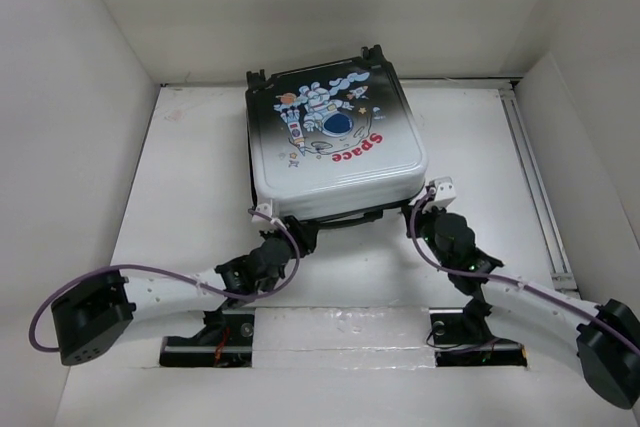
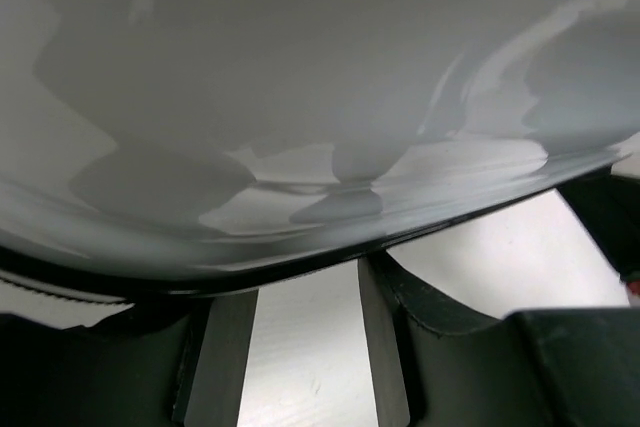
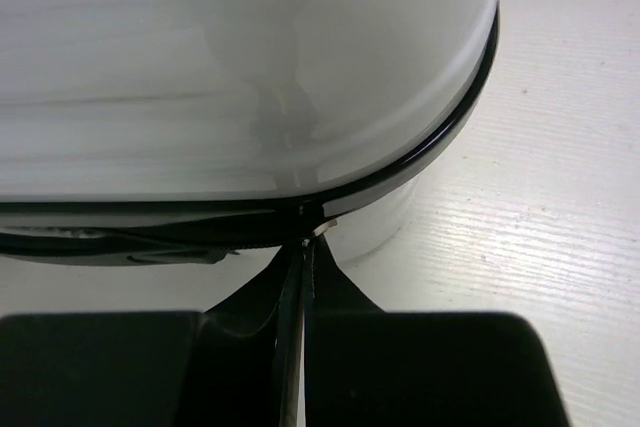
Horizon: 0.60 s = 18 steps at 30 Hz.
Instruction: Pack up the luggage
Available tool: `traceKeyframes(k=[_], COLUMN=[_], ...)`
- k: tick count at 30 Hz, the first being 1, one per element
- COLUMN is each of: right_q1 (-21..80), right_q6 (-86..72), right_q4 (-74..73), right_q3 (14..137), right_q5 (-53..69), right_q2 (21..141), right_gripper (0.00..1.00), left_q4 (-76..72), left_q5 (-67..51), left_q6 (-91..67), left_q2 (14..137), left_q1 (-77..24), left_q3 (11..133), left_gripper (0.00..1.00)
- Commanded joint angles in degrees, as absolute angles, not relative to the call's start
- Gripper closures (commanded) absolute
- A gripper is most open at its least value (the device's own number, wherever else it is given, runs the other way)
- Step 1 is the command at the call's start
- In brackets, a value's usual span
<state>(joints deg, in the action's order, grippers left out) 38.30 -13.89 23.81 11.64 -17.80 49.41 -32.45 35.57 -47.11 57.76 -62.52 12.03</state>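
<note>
The luggage (image 1: pixel 335 137), a black-and-white hard-shell case with an astronaut and red "Space" print, lies flat on the table with its lid down. A dark gap shows along its near edge. My left gripper (image 1: pixel 290 232) is at the near left corner; in the left wrist view it (image 2: pixel 305 287) is open, its tips against the lid's rim, under the white shell (image 2: pixel 300 97). My right gripper (image 1: pixel 425 202) is at the near right corner. In the right wrist view it (image 3: pixel 308 247) is shut, pinching a small metal zipper pull (image 3: pixel 325 230) at the seam of the shell (image 3: pixel 250 67).
White walls close in the table on the left, back and right. A metal rail (image 1: pixel 535 177) runs along the right side. The arm bases sit in slots (image 1: pixel 210 347) at the near edge, and purple cables loop off both arms.
</note>
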Motion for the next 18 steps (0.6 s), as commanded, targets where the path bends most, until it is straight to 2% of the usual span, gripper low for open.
traceKeyframes(k=[1, 8, 14, 18], right_q1=[42.78, 57.54, 63.27, 65.48], right_q6=[-16.61, -21.0, -23.38, -22.86], right_q4=[26.91, 13.12, 14.58, 11.16], right_q3=[12.04, 18.45, 24.07, 28.74], right_q5=[-15.31, -16.16, -16.7, -25.29], right_q2=[47.46, 52.03, 59.73, 64.34], right_gripper=[1.0, 1.0, 1.0, 1.0], left_q4=[-32.07, -36.9, -41.65, -41.15], left_q5=[31.9, 30.33, 28.13, 27.07], left_q6=[-47.2, -46.05, -46.05, -46.05], left_q2=[62.47, 72.41, 77.68, 77.36], left_q1=[-61.87, -61.87, -61.87, -61.87], left_q3=[12.13, 16.96, 19.42, 19.95], left_gripper=[0.61, 0.61, 0.61, 0.64])
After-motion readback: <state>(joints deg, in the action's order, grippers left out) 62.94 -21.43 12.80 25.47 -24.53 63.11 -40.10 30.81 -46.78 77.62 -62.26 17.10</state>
